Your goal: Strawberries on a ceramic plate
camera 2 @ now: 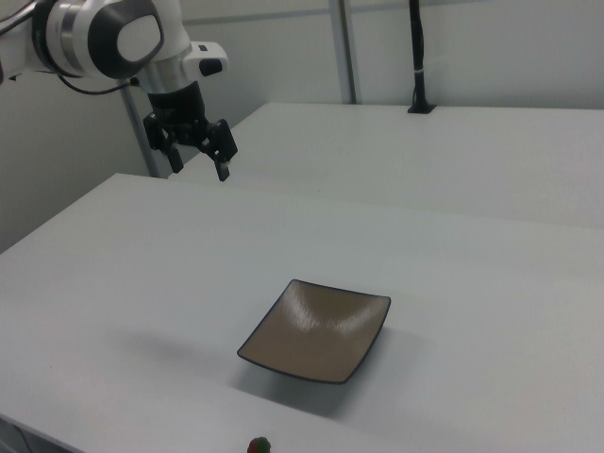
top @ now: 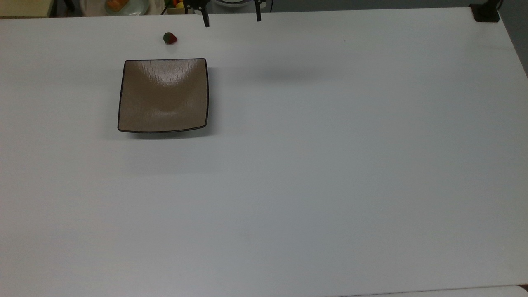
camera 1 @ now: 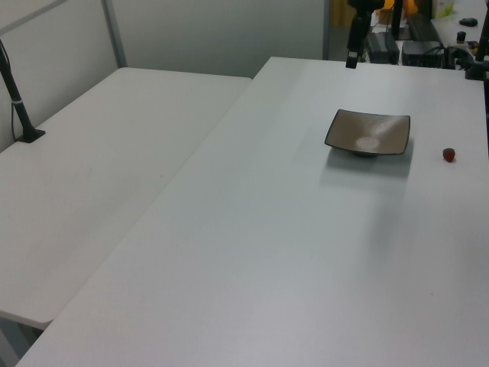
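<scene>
A: Landmark was the square glossy tan-brown ceramic plate (top: 163, 95), sitting bare on the white table (top: 330, 165). Where was the fruit?

B: The small red strawberry with a dark green leafy cap (top: 170, 38) lay on the table just off the plate's far edge in the top view, apart from it, not touching. In the left view it sat beyond the plate's right side (camera 1: 448, 155).

A: And the hand?

B: The black two-finger gripper (camera 2: 196, 151) on the white arm hung high above the table, well away from the plate and from the berry. Fingers were spread wide, nothing between them.

A: Risks from there?

B: Probably a long reach to a tiny, rounded target. If the fingers closed off-centre, the berry could squirt or roll out, maybe against the plate's upcurved rim. It also sat close to the table's edge in the top view, so a nudge could push it off.

A: Anything at placement?

B: The plate looked slick and dished; released from height, the berry could bounce or roll over the edge. A low approach could clip the rim and shift the plate.
</scene>
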Motion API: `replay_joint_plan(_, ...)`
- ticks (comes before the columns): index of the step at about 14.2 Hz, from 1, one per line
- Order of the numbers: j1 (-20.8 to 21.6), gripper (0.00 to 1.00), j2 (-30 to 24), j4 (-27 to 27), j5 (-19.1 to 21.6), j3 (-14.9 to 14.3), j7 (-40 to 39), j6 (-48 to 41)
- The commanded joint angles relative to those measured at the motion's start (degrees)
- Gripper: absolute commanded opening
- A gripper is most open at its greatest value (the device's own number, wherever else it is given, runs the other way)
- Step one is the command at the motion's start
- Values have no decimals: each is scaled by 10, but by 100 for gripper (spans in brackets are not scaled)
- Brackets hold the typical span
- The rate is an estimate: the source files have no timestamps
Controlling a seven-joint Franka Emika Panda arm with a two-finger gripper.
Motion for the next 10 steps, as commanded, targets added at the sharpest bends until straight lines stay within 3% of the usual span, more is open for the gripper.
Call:
replay_joint_plan(1,1,100,-13,-11,12,-5,8,10)
replay_joint_plan(10,-3,100,-21,-17,12,-5,-1,4)
